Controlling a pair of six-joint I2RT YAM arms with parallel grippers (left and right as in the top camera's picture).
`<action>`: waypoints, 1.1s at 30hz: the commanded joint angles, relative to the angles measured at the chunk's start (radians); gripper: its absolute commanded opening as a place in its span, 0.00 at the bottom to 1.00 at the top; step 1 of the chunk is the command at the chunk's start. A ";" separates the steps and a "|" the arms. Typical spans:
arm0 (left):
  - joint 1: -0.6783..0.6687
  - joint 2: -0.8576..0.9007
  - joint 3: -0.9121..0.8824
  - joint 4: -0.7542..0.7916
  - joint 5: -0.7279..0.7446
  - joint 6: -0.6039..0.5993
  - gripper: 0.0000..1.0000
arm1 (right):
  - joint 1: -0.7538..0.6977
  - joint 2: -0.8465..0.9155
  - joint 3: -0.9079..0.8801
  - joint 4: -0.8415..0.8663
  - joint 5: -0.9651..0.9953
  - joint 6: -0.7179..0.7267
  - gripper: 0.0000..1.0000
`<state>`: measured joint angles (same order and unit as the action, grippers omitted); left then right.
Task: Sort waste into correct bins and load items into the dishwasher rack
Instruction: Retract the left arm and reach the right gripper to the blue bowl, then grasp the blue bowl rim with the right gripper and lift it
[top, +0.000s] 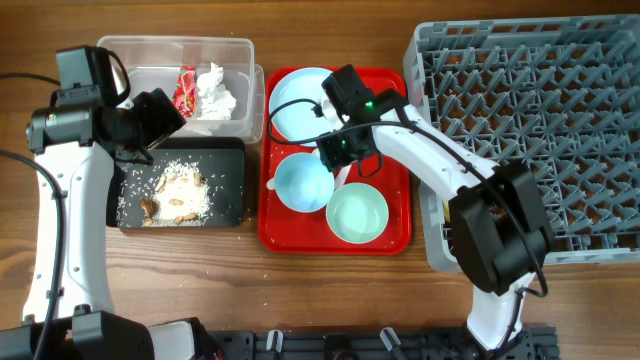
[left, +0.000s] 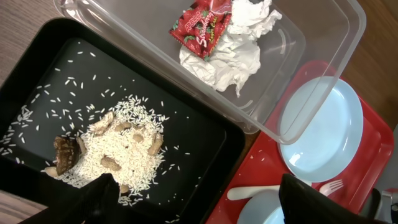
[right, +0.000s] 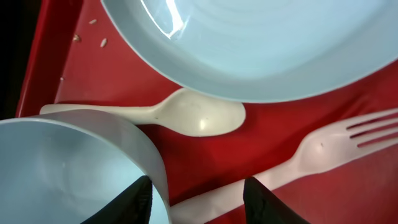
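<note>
The clear tub (top: 175, 42) holds the red wrapper (top: 186, 90) and white tissue (top: 215, 92). The black tray (top: 225, 170) holds the food scraps (top: 178, 195). My left gripper (top: 160, 118) is open and empty above the black tray's back edge. My right gripper (top: 340, 160) is open low over the red serving tray, its fingers (right: 199, 202) either side of the light-blue bowl's rim (right: 74, 168) and the fork handle (right: 323, 149). The spoon (right: 186, 116) lies below the plate (right: 261, 43). The mint bowl (top: 357, 215) sits at the tray's front. The yellow cup is out of view.
The grey dishwasher rack (top: 530, 120) fills the right side with nothing seen in it. The red serving tray (top: 395, 235) lies between the bins and the rack. A few rice grains lie inside its left edge.
</note>
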<state>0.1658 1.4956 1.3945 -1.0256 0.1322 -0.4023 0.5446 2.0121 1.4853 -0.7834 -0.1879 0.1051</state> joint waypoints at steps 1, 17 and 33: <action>0.005 -0.005 0.014 0.000 0.013 0.005 0.85 | 0.002 0.011 -0.006 0.005 -0.054 -0.060 0.55; 0.005 -0.005 0.014 0.000 0.013 0.005 1.00 | 0.002 0.014 -0.007 0.005 -0.147 -0.151 0.53; 0.005 -0.005 0.014 0.000 0.013 0.005 1.00 | 0.003 0.066 -0.009 0.029 -0.151 -0.177 0.34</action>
<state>0.1658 1.4956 1.3945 -1.0256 0.1326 -0.4023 0.5446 2.0537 1.4849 -0.7601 -0.3145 -0.0463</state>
